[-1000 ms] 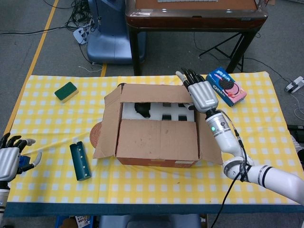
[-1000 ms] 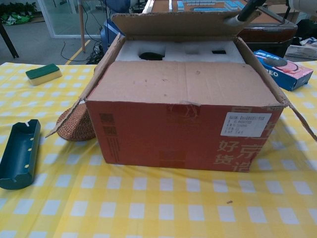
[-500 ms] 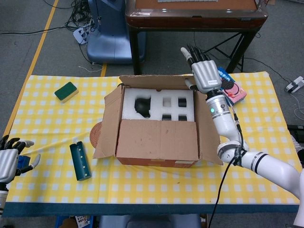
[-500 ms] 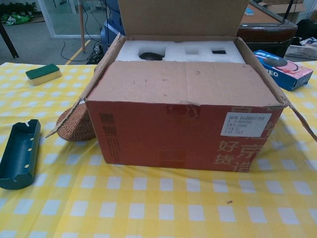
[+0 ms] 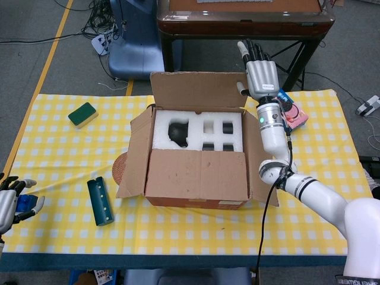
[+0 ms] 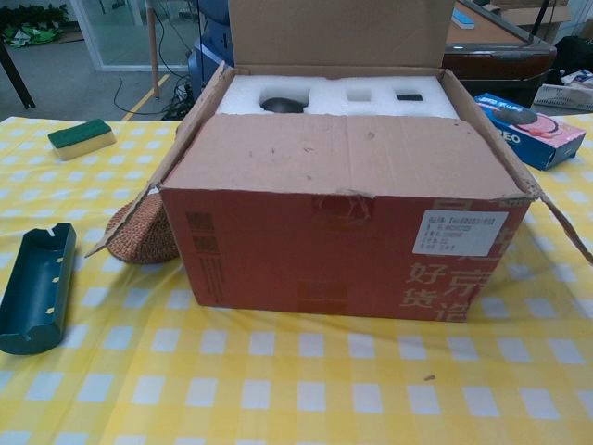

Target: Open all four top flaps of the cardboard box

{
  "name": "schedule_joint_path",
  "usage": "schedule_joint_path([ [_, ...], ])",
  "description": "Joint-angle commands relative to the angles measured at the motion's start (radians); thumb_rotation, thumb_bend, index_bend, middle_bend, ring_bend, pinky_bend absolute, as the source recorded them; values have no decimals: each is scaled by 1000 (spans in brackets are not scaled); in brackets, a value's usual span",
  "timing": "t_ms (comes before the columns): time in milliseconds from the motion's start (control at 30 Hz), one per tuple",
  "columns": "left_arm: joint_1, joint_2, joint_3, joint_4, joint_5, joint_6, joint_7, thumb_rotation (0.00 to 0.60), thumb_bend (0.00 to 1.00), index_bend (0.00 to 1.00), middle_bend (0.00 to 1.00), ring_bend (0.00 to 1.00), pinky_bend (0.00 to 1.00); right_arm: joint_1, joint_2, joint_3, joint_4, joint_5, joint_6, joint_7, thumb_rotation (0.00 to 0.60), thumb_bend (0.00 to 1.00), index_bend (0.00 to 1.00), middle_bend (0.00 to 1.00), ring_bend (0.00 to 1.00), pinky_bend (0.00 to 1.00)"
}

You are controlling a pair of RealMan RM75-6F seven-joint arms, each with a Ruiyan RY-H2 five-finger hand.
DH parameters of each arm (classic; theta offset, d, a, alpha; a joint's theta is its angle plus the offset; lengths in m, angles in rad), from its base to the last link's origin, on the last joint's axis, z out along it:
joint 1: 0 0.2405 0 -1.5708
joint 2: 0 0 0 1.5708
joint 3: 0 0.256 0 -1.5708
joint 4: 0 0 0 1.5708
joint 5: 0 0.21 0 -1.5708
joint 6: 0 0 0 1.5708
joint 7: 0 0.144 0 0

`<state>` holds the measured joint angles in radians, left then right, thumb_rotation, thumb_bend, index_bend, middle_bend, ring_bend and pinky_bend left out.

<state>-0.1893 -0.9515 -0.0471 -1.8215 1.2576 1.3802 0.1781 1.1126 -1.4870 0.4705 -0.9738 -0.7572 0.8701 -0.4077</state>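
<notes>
Head view: one cardboard box point(image 5: 199, 166), one sponge point(image 5: 82, 114)

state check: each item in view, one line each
cardboard box: upright, top partly open
far flap: raised upright
near flap: lying over the top
side flaps: folded outward
foam insert: exposed inside
right hand: at far flap's right edge, fingers extended
left hand: idle, low left
</notes>
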Motion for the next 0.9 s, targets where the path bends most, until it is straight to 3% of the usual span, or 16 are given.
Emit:
schedule_joint_path([
  [33,3,1,-1,1,1,-2,-5,232,345,384,345,167,0,16,-24,7,47,44,-21,-29,600,279,0,0,0,166],
  [267,1,5,-3,9,-2,-26,-13,236,345,384,344,167,0,2,-4,-4,27,48,-19,-39,600,280,0,0,0,157],
  [467,-3,1,-9,4,10,-30,-12,237,345,384,344,167,0,-27,57,1,-67,29,8,-18,600,279,0,0,0,151],
  [633,-4,1,-9,5,9,-40,-9,239,346,384,344,167,0,-94,170,-15,-281,7,-1,17,600,298,0,55,1,148],
  [900,-8,-5,-12,2,12,-52,-3,239,345,384,344,167,0,-210,416,-95,-670,-32,-97,70,600,486,68,252,112,149],
])
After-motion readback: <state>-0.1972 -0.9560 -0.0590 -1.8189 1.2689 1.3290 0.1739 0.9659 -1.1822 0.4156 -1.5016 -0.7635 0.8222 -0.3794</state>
